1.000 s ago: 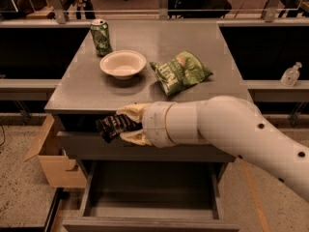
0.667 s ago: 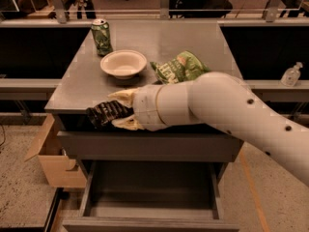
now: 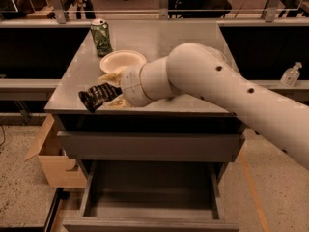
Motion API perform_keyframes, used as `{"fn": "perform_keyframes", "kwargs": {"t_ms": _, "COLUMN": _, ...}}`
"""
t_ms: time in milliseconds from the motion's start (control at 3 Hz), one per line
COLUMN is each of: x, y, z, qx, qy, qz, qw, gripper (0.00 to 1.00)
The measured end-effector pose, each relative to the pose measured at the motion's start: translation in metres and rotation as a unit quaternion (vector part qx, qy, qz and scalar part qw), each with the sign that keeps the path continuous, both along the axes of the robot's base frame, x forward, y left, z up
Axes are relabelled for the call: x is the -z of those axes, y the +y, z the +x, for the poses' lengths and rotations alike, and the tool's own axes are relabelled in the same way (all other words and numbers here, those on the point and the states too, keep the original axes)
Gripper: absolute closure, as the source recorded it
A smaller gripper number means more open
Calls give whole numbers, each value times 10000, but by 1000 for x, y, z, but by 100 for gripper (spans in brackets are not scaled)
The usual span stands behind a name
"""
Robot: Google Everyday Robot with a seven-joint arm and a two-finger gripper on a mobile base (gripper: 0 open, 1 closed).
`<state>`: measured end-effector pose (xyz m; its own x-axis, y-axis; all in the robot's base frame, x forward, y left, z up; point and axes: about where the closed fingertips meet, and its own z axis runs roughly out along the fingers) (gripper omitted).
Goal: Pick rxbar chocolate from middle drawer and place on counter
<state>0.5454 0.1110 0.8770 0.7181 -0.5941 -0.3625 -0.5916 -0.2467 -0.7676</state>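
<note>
My gripper is over the counter, near the front left corner, at about 8 o'clock from the middle of the top. My two pale fingers are squeezed tight on the rxbar chocolate, one above it and one below it. The dark bar pokes out of my grip toward 8 o'clock, and its far end is close to the counter's front edge. I cannot tell if the bar touches the top. My big white arm comes in from 4 o'clock. A white bowl sits just behind my gripper at 12 o'clock. A green can stands past the bowl at 11 o'clock. Below the counter, at 6 o'clock, the middle drawer is pulled out and I see its grey floor. A cardboard box sits on the ground at 9 o'clock from the drawer
</note>
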Motion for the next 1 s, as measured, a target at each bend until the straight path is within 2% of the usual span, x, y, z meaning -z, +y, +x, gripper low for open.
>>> {"fn": "perform_keyframes", "kwargs": {"t_ms": 333, "x": 5, "y": 7, "z": 24, "qx": 174, "qy": 247, "qz": -35, "qw": 9995, "gripper": 100}}
{"fn": "perform_keyframes", "kwargs": {"t_ms": 1000, "x": 8, "y": 16, "z": 62, "qx": 355, "qy": 543, "qz": -111, "qw": 9978, "gripper": 100}}
